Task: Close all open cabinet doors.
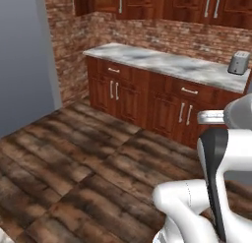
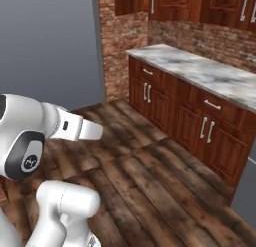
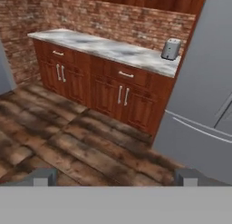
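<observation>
Jaws spread wide, cabinet doors [image 1: 197, 3] far ahead, above counter [image 3: 113, 48]

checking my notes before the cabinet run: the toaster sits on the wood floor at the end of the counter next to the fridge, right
Not quite. The toaster sits on top of the marble counter, not on the wood floor. It is at the counter's end next to the fridge, as the hand view shows.

**Marble tabletop, one toaster**

Grey-white marbled tabletop [image 1: 162, 62] running along the brick wall atop reddish-brown base cabinets. Silver toaster [image 1: 239, 63] upright at its right end, close to the back wall. Dark wooden plank floor [image 1: 88, 163] below, bare in front.
</observation>
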Controlling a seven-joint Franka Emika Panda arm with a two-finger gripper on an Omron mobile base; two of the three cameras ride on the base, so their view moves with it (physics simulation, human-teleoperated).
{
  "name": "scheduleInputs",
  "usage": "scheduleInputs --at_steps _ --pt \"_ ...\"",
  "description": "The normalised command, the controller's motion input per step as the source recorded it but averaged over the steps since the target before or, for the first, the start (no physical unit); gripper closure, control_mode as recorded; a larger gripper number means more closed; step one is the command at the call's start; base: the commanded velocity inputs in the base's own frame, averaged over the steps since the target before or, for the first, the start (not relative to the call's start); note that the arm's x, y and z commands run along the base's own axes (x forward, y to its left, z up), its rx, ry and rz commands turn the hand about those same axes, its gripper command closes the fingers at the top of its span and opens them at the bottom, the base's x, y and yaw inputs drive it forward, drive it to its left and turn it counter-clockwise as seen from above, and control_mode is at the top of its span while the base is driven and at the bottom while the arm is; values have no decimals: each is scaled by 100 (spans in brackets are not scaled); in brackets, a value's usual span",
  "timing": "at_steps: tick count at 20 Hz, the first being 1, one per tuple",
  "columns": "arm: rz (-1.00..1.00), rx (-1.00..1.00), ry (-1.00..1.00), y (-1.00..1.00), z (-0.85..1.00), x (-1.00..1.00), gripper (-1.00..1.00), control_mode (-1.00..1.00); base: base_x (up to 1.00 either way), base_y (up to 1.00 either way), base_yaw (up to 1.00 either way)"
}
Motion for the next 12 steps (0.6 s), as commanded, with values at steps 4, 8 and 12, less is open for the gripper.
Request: scheduleInputs --at_steps 4,8,12 --pt "0 0 0 0 0 0 -100 100 100 1 -35" --pt "0 0 0 0 0 0 -100 100 100 16 -38" --pt "0 0 0 0 0 0 -100 100 100 26 -36"
